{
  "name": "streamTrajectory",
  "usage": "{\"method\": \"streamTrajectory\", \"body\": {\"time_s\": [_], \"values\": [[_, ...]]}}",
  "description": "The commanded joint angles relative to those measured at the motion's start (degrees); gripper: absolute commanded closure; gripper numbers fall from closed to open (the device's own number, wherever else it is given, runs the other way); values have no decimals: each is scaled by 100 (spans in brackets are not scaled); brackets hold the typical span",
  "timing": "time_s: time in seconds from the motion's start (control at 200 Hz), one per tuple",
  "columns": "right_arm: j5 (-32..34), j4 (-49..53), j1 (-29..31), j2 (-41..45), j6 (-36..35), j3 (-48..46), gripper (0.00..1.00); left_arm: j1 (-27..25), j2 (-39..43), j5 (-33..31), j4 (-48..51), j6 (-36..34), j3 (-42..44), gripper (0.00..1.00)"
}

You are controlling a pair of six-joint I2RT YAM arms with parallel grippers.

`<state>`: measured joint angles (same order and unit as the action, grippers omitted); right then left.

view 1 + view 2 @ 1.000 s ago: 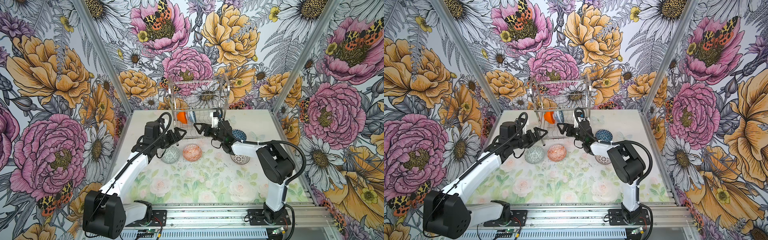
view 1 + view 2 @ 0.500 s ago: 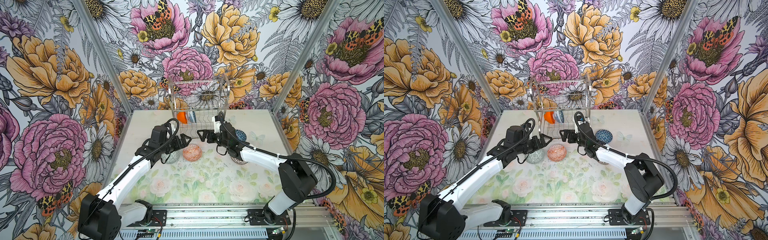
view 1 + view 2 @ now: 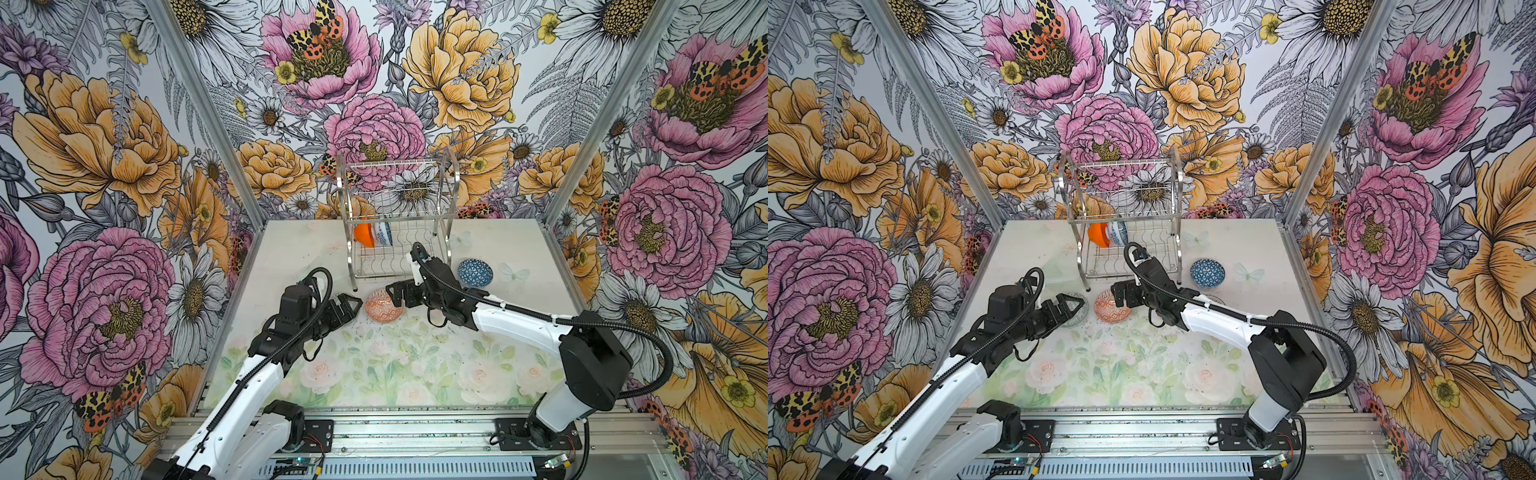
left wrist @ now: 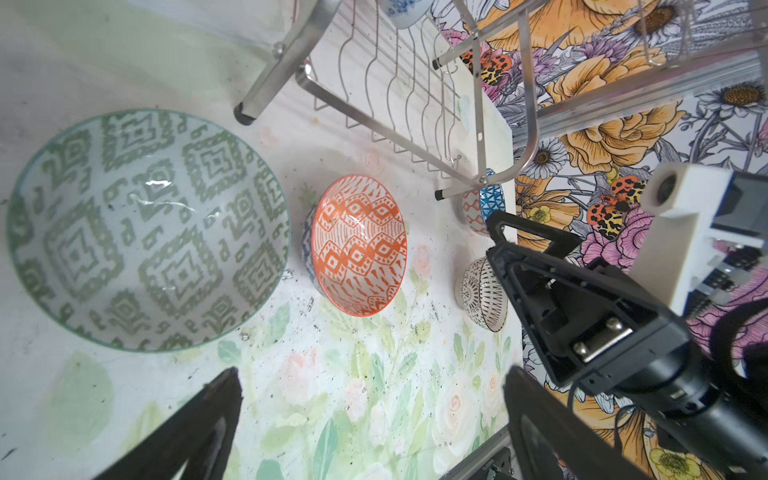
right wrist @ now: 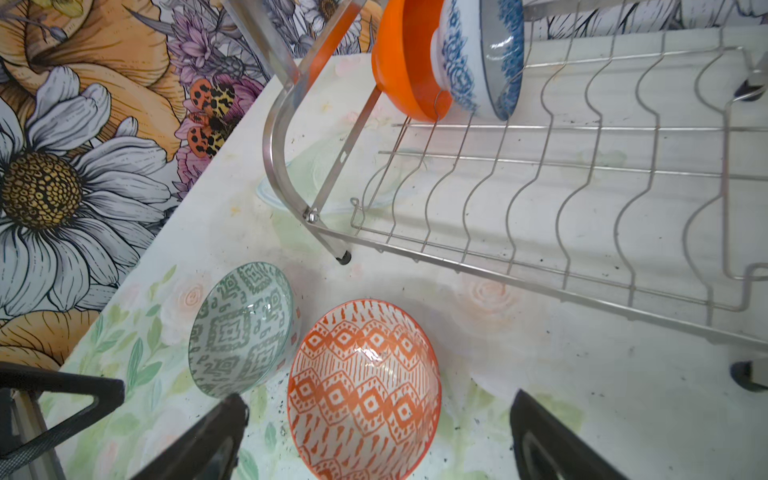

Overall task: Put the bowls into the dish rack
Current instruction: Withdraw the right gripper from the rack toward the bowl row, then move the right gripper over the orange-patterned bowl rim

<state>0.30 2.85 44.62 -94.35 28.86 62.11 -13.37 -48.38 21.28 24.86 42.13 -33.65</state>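
while both claws stand spread and empty — left gripper [image 3: 350,308] by the grey-green bowl [image 4: 147,230], right gripper [image 3: 397,296] by the orange-white bowl [image 3: 384,306] — dish rack [image 3: 399,191] holds plain orange bowl [image 3: 362,235] and blue-white bowl [image 3: 384,232] on edge, lower tier; blue triangle-patterned bowl [image 3: 475,273], black-white bowl [image 4: 482,293] on tabletop [image 3: 291,249].

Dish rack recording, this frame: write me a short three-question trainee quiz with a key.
1. True or false: the two-tier silver wire dish rack holds three bowls.
2. In a top view, which bowl sits between the left gripper and the right gripper? A the grey-green patterned bowl; B the orange-white patterned bowl; C the blue triangle-patterned bowl.
3. What do the grippers hold?
Key: 1 false: only the plain orange bowl and the blue-white bowl stand in it. 2 B. 3 Nothing; both are open.
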Motion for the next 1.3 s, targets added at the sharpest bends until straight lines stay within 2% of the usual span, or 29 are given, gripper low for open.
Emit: {"method": "streamTrajectory", "body": {"time_s": [0.0,0.275,0.485,0.766,0.936,1.166,1.296], "values": [[417,262,283,-264,-128,372,1,251,227,350,29,46,78,1],[810,531,627,-1032,-293,1000,1,763,-226,880,-219,-83,-7,1],[963,558,755,-1435,-379,1320,11,886,-383,1115,-417,-71,55,1],[945,716,903,-1921,-356,1779,18,1035,-409,1350,-747,134,234,1],[956,829,925,-2176,-276,1972,33,1150,-400,1465,-884,227,305,1],[1084,1039,971,-2392,-267,2226,39,1217,-365,1493,-938,277,342,1],[1153,1086,978,-2423,-274,2237,48,1215,-365,1505,-961,284,349,1]]}}
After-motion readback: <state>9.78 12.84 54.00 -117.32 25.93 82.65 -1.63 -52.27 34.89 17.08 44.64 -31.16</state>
